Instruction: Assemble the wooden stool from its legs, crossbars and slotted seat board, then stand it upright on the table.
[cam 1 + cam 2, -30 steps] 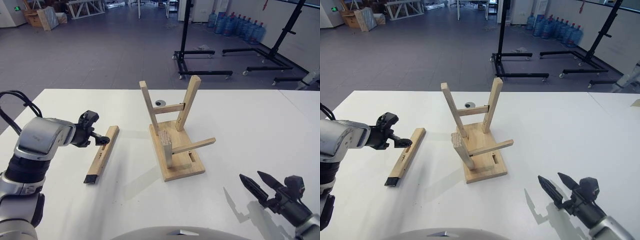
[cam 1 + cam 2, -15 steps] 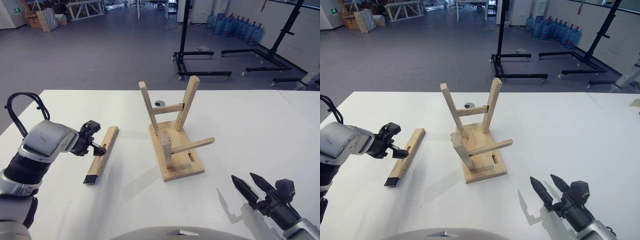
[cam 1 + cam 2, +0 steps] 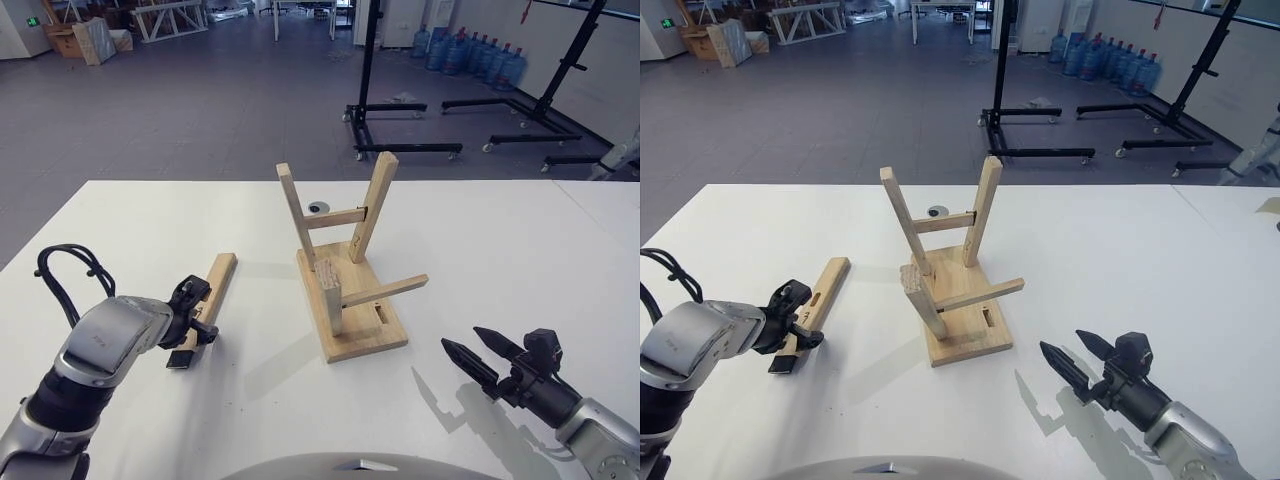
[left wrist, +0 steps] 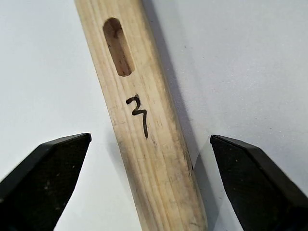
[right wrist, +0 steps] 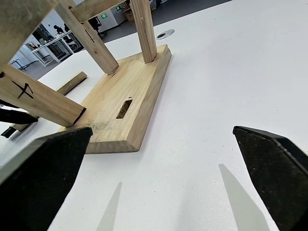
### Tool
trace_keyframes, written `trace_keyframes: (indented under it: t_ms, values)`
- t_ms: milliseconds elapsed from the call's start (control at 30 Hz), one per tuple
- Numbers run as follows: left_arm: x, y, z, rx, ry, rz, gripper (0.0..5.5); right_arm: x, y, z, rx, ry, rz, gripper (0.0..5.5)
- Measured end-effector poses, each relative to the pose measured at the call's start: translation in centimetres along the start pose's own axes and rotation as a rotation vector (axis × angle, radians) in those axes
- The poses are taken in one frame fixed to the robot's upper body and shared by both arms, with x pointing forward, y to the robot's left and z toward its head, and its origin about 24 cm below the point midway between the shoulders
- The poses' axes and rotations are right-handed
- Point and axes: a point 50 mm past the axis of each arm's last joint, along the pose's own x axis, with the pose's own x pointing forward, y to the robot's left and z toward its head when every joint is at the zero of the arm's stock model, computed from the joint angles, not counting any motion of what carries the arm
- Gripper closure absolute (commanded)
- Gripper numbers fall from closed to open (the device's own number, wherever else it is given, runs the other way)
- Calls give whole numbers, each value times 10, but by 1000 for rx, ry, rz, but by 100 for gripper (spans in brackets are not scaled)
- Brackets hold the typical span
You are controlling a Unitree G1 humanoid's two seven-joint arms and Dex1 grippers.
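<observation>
Left wrist view looks straight down on the loose leg (image 4: 144, 134), which lies flat on the white table (image 4: 250, 72). The left gripper (image 4: 150, 138) is spread wide across it, one black finger (image 4: 43, 168) on each side, and bare table shows between each tip and the wood, so nothing is clamped. An oblong slot (image 4: 118, 46) is cut in the leg's upper face, with a pen mark just beside it.

From the head camera, this leg (image 3: 205, 305) lies well to the left of the half-built stool, its dark-capped end (image 3: 180, 358) nearest the robot. The left gripper (image 3: 205, 325) sits over that near part.

The seat board (image 3: 365, 335) lies flat near the table's middle with the legs pointing up (the stool is upside down). Two legs (image 3: 296, 215) stand at its far end, joined by a crossbar (image 3: 337, 218). A third leg (image 3: 330, 295) stands at the near left corner, and a second crossbar (image 3: 385, 291) juts from it to the right, its far end free. One slot (image 5: 124, 108) in the board is unfilled, near the remaining corner.

The right gripper (image 3: 461, 340) is above the table, just right of the board's near end, its two pointed fingers parted and holding nothing. They aim towards the board.
</observation>
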Motion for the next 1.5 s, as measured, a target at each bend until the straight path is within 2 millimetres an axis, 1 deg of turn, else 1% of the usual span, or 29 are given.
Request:
trace_keyframes:
  t_ms: [133,367,500,667,900,967,1133,1200,1367,1433,1467,1500]
  values:
    - [2,-2,-3,-25,-4,-3,156,5,0,2,-4,-8,16,10]
    - [4,0,-4,-27,-7,11,282,8,2,0,3,-4,30,10]
    - [8,4,-6,-46,7,23,332,9,4,-2,12,-6,33,10]
    - [9,3,-7,-41,-1,22,333,9,4,-4,19,-8,27,10]
    - [10,3,-3,-28,-20,16,335,9,5,-5,27,-19,18,10]
    - [10,6,2,-30,-31,8,335,8,5,-6,28,-23,14,10]
    - [16,21,18,-69,-50,11,335,9,3,-6,28,-29,11,10]
    - [14,26,30,-71,-87,19,335,9,0,-6,30,-27,9,10]
    - [9,40,51,-101,-167,37,335,12,-4,-2,22,-28,20,10]
    - [4,51,67,-120,-230,60,335,11,-8,-1,19,-21,12,10]
    - [-3,62,84,-139,-303,77,336,9,-13,4,4,-21,5,10]
    - [-17,78,104,-156,-401,113,336,6,-20,12,-18,-26,-12,10]
